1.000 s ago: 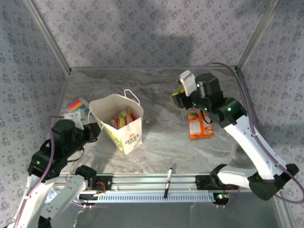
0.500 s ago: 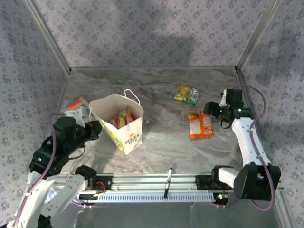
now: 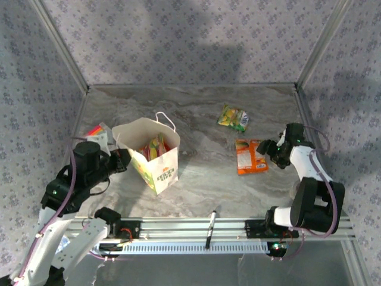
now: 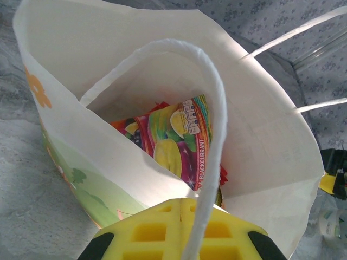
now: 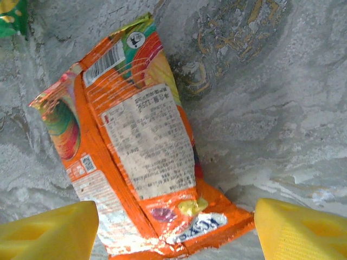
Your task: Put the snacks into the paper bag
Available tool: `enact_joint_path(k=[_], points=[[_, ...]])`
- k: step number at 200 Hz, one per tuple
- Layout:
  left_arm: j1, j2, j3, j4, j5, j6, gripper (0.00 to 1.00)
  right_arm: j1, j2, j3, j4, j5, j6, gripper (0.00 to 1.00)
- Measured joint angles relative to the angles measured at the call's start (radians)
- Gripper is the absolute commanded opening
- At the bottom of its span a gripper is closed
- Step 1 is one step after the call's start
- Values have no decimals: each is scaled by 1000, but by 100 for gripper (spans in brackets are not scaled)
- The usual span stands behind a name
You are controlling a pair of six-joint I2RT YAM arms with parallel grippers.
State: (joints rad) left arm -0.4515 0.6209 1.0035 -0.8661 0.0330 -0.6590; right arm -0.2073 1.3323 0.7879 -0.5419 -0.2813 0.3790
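Note:
The paper bag [image 3: 156,170] stands open at the left centre, with colourful snacks [image 4: 173,138] upright inside it. My left gripper [image 3: 124,159] is shut on the bag's near rim [image 4: 135,173], and a white handle loop [image 4: 214,135] drapes over its yellow fingers [image 4: 146,230]. An orange packet [image 3: 250,156] lies flat on the table to the right. My right gripper [image 3: 266,148] is low at that packet's right end and open. Its fingers [image 5: 49,230] straddle the packet's bottom edge [image 5: 206,222] without touching it. A yellow-green packet [image 3: 233,117] lies further back.
A black pen [image 3: 211,228] lies by the front rail. A rainbow-striped item [image 3: 95,130] sits behind the left arm. The marble tabletop [image 3: 202,161] lies bare between bag and orange packet. Metal frame posts and patterned walls enclose the table.
My right arm has swung from over the yellow-green packet down to the orange packet's right end, its jaws opening wider. The left gripper has stayed shut at the bag.

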Motion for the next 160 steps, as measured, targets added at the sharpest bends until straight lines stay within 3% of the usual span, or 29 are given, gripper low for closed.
enact_joint_path(k=[32,116,160], points=[[0,1,0,3,3,3,4,0,52,0,51,-25,18,71],[0,4,0,9,4,3,4,33,114,-40,114,-85,32,69],[0,4,0,13,5,3,4,120,115,-40,117,-102,34,68]])
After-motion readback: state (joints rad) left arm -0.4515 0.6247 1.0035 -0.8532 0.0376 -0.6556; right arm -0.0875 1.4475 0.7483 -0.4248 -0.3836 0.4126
